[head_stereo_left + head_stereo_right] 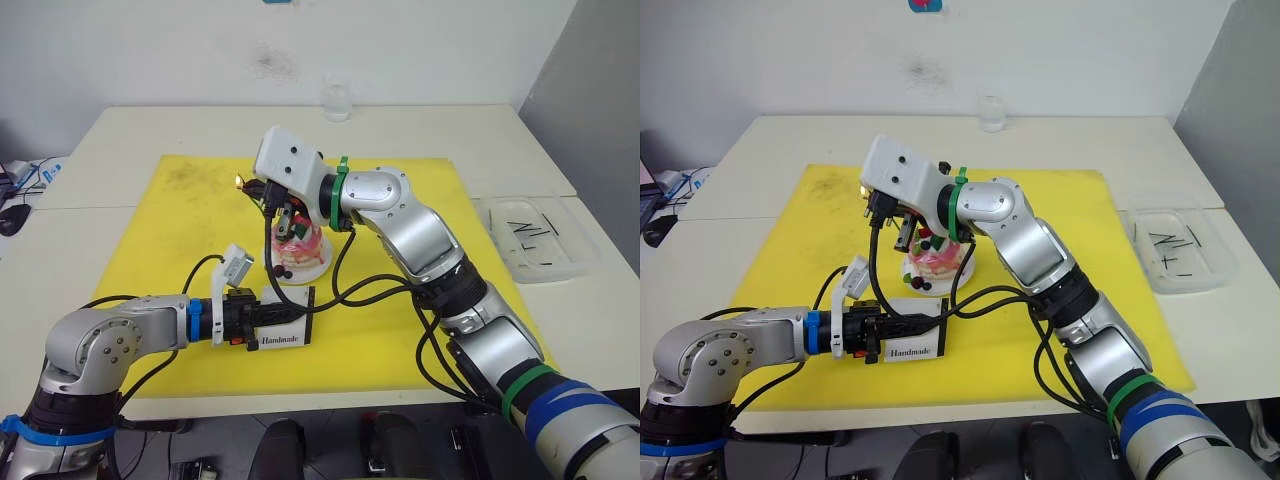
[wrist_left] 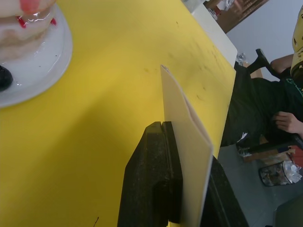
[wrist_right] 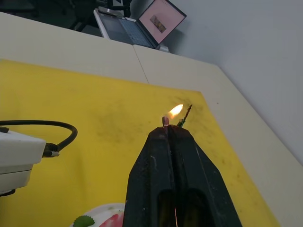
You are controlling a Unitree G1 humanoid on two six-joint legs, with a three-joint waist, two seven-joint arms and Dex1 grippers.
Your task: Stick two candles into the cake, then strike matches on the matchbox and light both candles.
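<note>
your right gripper is pinched fully closed on a lit match, its flame standing just past the fingertips, with a thin green candle tip right beside the flame. from the head views that gripper hangs directly over the cake, which sits on its white plate near the middle of the yellow mat. your left gripper is clamped on the matchbox, holding it on edge near the mat's front edge, just in front of the cake plate.

what can go wrong from here, as far as i can judge:
- the flame is very near the black fingertips; if you linger, the match may burn down to the pads and scorch them or go out before a wick catches.
- a quick sideways move could blow the flame out, forcing another strike.
- dipping too low could push the match or fingers into the icing or knock the thin candle askew.
- i cannot tell whether either candle is already burning, nor can i pick out the red one, so check before you pull away.
- keep the matchbox well back from the flame; it is cardboard and close by.

a tray with spare matches lies off the mat's right edge, on the table.
</note>
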